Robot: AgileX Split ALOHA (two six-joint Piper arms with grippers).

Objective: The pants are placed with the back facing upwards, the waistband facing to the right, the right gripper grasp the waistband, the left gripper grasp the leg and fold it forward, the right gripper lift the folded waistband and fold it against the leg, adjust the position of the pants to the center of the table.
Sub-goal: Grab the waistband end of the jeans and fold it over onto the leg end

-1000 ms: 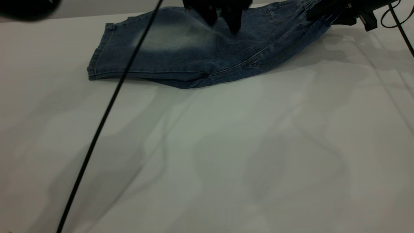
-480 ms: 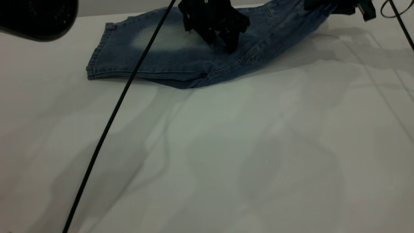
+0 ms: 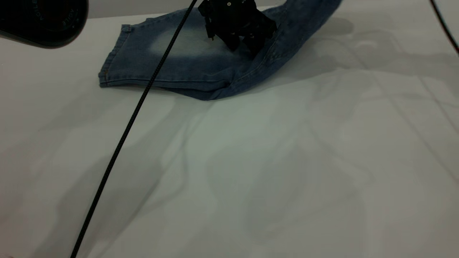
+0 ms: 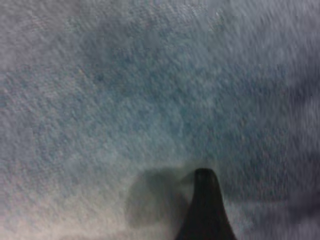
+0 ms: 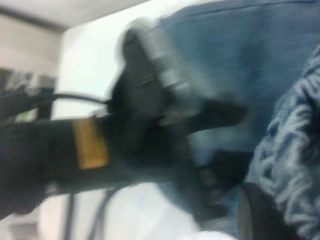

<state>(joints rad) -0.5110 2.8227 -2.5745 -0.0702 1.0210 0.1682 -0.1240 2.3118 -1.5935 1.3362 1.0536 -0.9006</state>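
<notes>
Blue denim pants [image 3: 186,61] lie folded lengthwise at the table's far side, leg hem [image 3: 104,73] to the left. My left gripper [image 3: 244,46] presses down on the middle of the pants, its fingers apart; in the left wrist view one fingertip [image 4: 202,200] rests on denim [image 4: 150,90]. The waistband end [image 3: 308,14] rises off the table and leaves the exterior view at the top. The right wrist view shows the gathered elastic waistband [image 5: 295,145] held in my right gripper [image 5: 272,210], with the left arm's gripper [image 5: 165,115] farther off.
A black cable [image 3: 136,107] crosses the exterior view diagonally in front of the pants. A dark rounded arm part [image 3: 43,18] hangs at the upper left. Another cable [image 3: 444,25] runs along the upper right edge. The white table [image 3: 251,172] spreads toward the near side.
The right gripper has lifted the waistband up and leftward, out of the exterior view. The left gripper came down onto the pants' middle and now holds still there.
</notes>
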